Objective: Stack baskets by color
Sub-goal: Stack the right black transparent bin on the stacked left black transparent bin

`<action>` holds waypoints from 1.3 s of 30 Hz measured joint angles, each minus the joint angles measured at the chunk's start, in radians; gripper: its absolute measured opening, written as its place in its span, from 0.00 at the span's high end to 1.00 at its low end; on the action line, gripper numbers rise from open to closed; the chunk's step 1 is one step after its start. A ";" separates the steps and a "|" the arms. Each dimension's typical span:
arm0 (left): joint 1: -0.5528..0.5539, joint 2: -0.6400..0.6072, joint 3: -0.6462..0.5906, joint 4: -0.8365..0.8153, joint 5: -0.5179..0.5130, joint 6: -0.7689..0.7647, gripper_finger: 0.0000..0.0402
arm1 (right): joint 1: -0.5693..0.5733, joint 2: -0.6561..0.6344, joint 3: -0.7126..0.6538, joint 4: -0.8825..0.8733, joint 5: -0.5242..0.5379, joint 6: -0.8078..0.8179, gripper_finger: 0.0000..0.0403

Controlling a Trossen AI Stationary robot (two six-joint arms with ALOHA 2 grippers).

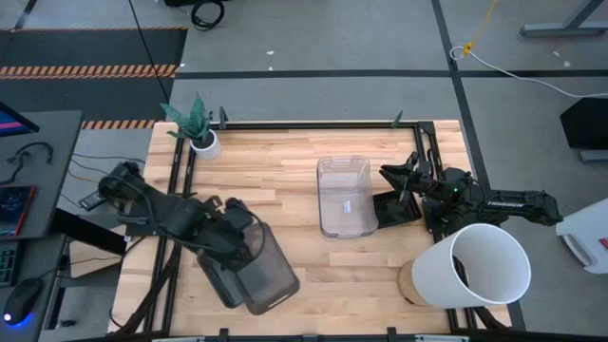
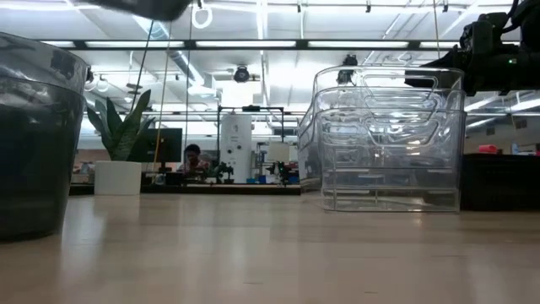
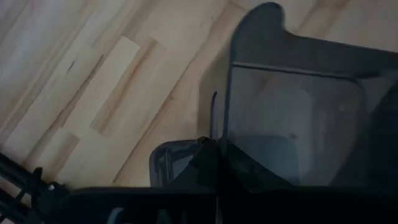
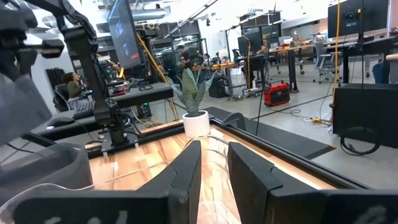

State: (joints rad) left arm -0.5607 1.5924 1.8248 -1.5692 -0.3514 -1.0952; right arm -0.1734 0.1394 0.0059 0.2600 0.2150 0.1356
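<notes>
Wooden table (image 1: 285, 180), workshop room behind. Left gripper (image 1: 249, 249) clenched on dark grey basket (image 1: 271, 275), near front-left edge. Clear baskets (image 1: 343, 195), nested, centre. Right gripper (image 1: 404, 185) beside them, empty. White bucket (image 1: 475, 266), front-right.

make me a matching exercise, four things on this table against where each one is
Things:
1. clear baskets
2. dark grey baskets
3. white bucket
4. potted plant

Places:
A. far left corner of the table
B. near right corner, lying on its side
C. near left, at the left gripper
D. middle, beside the right gripper

Pairs: 1-D, 2-C, 3-B, 4-A
</notes>
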 joint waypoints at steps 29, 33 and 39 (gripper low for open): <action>-0.129 -0.330 -0.475 0.012 0.136 -0.313 0.98 | 0.000 0.000 0.000 0.000 0.000 0.000 0.79; -0.129 -0.330 -0.491 0.033 0.139 -0.311 0.98 | 0.000 0.000 0.000 0.000 0.000 0.000 0.79; -0.133 -0.317 -0.491 0.081 0.128 -0.311 0.98 | 0.000 0.000 0.000 0.000 0.000 0.000 0.79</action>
State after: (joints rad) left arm -0.6934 1.2756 1.3334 -1.4886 -0.2232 -1.4067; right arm -0.1734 0.1390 0.0059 0.2604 0.2150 0.1356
